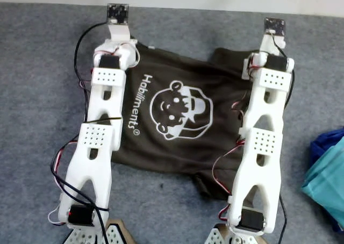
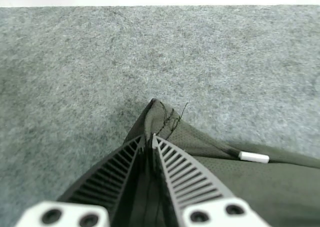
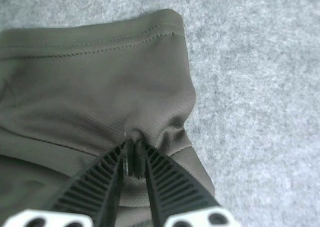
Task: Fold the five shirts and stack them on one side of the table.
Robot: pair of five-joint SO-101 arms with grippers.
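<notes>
Grey felt-like carpet [image 1: 43, 120] covers the table. From above, a dark olive short-sleeved shirt [image 1: 177, 147] lies spread print-up between the two white arms, and a heap of blue and teal cloth [image 1: 328, 169] sits at the right edge.

In the left wrist view, the left gripper [image 2: 150, 137] is clenched on a corner of the shirt, which shows a loose thread.

In the right wrist view, the right gripper [image 3: 134, 147] pinches a small pucker of fabric by the stitched sleeve [image 3: 125, 32].

Both bites look thin. A quick or uneven lift could pull the cloth free or skew the fold.

The chest carries a white cartoon face [image 1: 180, 110] with white lettering [image 1: 138, 101] beside it, left unread here.
</notes>
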